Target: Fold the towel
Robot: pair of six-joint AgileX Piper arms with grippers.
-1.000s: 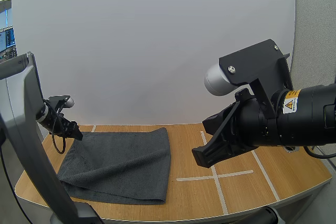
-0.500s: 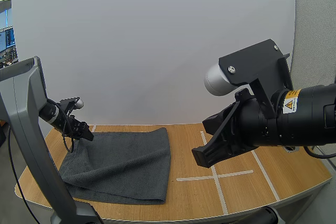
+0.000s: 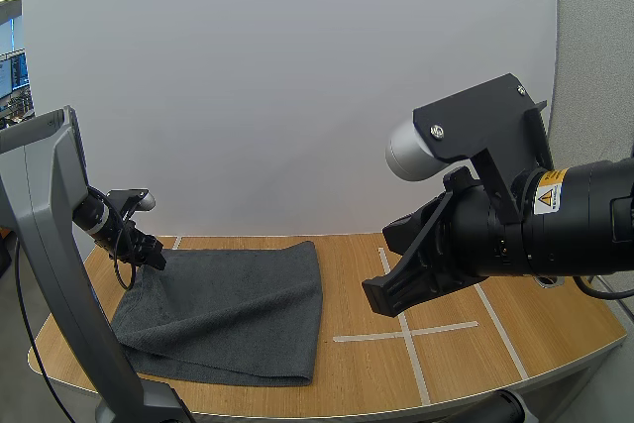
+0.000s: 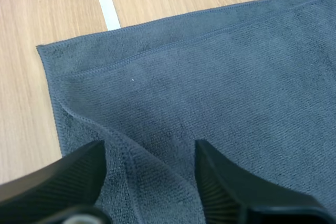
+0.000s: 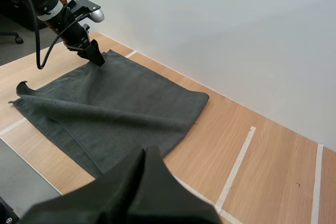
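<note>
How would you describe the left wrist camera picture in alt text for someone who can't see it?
The left gripper is open over a dark grey towel, with a raised wrinkle of the cloth lying between its two black fingers. The towel lies on a wooden table, and its doubled-over corner sits close to a white tape line.

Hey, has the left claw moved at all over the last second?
Yes. The left claw has shifted right, ending nearer the white tape strip by the far left corner of the towel.

White wall (image 3: 287, 86), wooden table (image 3: 367, 383) (taped).
</note>
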